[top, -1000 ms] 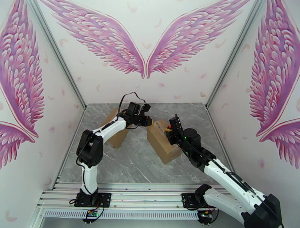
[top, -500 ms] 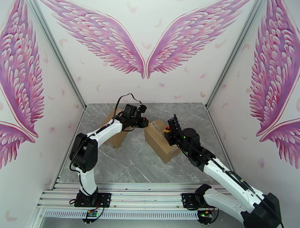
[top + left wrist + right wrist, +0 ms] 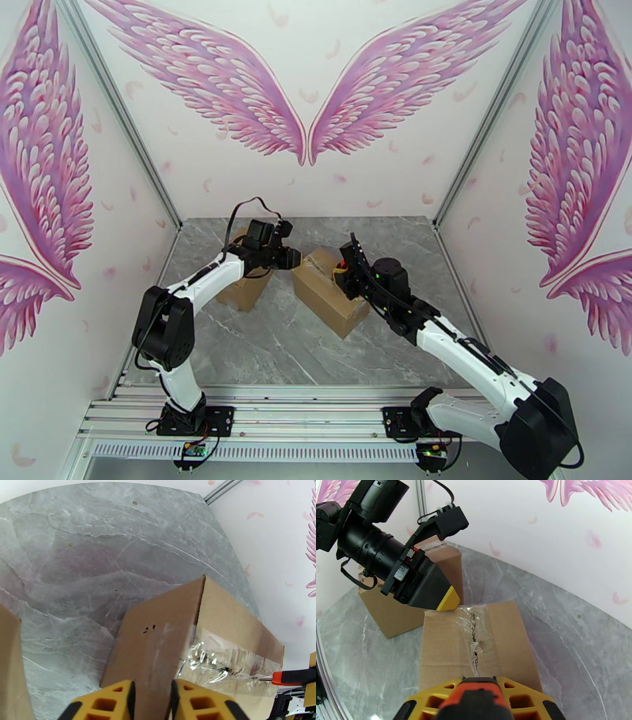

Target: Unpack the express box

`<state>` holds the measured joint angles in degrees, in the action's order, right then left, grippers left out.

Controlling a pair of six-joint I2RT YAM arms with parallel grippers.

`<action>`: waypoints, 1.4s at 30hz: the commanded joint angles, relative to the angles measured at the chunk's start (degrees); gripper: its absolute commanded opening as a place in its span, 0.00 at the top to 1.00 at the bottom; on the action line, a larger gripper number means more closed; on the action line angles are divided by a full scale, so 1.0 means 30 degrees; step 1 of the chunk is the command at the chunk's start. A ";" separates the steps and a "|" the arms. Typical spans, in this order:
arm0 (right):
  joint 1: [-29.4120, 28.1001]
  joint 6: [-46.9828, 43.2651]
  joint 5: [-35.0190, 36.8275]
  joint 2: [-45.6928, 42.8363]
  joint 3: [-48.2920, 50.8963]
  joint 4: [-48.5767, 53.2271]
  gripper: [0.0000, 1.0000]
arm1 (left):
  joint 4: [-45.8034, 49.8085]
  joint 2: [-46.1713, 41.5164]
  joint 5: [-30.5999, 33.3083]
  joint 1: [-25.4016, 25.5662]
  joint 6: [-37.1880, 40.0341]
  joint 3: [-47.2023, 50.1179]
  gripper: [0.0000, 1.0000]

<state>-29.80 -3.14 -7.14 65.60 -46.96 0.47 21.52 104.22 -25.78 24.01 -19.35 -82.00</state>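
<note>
Slitting the taped seam looks to be the step in hand. The brown cardboard express box lies askew near the middle of the grey marble-patterned table, between the two grippers. A strip of clear packing tape runs along its top. A dark, ragged split shows down that strip, so I judge the seam at least partly cut.

The right gripper is pinching an orange-and-black hand tool, probably a cutter, over the near end of the box and in line with the seam. The left gripper sits at the opposite end. Its yellow fingers are parted a little, with bare cardboard showing in the gap and nothing held. Whether the fingertips touch the box edge I cannot tell from these angles. A second plain cardboard box stands to the left, behind the left arm, apart from the first.

The next move, as I read it, is either to run the tool through any tape left uncut or to start lifting the flaps. Either way the box needs steadying from the left, because it is light and would slide on the smooth stone. The blade should stay shallow to spare the contents.
</note>
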 commanded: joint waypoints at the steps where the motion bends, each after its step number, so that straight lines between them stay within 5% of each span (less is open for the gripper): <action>1: -0.0086 -0.0316 -0.0492 0.0307 -0.0152 0.1776 0.96 | 0.0942 0.0984 0.0252 -0.0313 0.0387 -0.0742 0.65; 13: -0.0088 -0.0332 -0.0347 0.0339 -0.0262 0.2078 0.96 | -0.0046 0.0167 -0.1421 -0.0211 0.0124 -0.0664 0.50; 30: -0.0087 -0.0441 -0.0232 0.0369 -0.0375 0.2186 0.96 | -0.0366 0.0808 -0.3252 0.0388 0.0295 -0.1027 0.48; 42: -0.0086 -0.0704 0.0086 -0.0051 -0.0304 0.2432 0.96 | 0.0989 0.2046 -0.1207 -0.0004 0.0419 -0.1131 0.77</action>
<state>-29.80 -4.54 -7.49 65.65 -47.31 1.76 21.61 108.01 -33.12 24.73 -18.35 -84.38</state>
